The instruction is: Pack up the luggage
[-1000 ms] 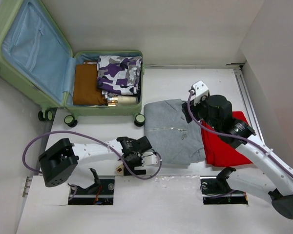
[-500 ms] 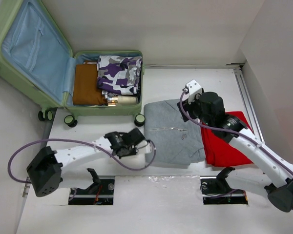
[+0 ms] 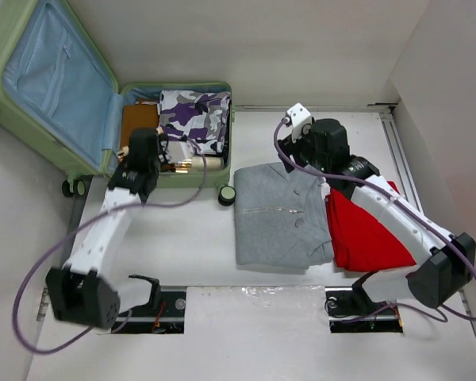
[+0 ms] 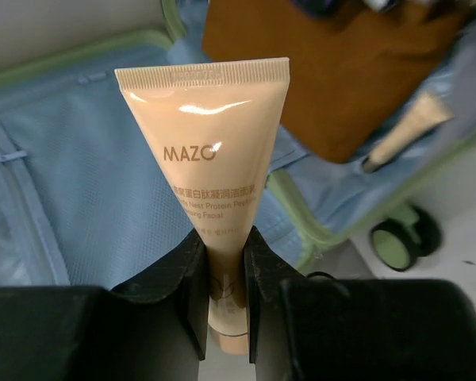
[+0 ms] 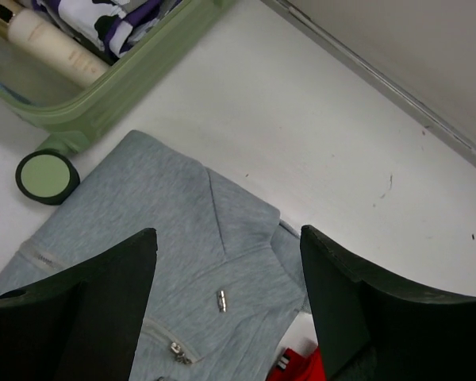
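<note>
While the large pale green hard-shell luggage (image 3: 190, 182) lies open at the far left of the white table (image 3: 301, 317), its blue-lined lid thrown back to the left, the left gripper (image 4: 222, 255) hangs over its near-left part. Its jaws are pinched tight on the lower end of a beige plastic tube printed MAZO (image 4: 210, 135), the crimped end pointing away from the fingers.

Inside the luggage sit a folded brown cloth (image 3: 137, 119) and, to its right, a purple-and-white camouflage garment (image 3: 194, 115). A cream bottle (image 5: 51, 44) lies along the near wall.

Just right of the luggage, beside its green-faced corner wheel (image 5: 46, 176), a grey zip sweater (image 3: 278, 214) lies flat. A folded red garment (image 3: 365, 234) touches the sweater's far side, away from the luggage.

The right gripper (image 5: 226, 270) hovers above the sweater's collar — fingers spread wide apart, nothing between them — near the luggage's near-right corner.
</note>
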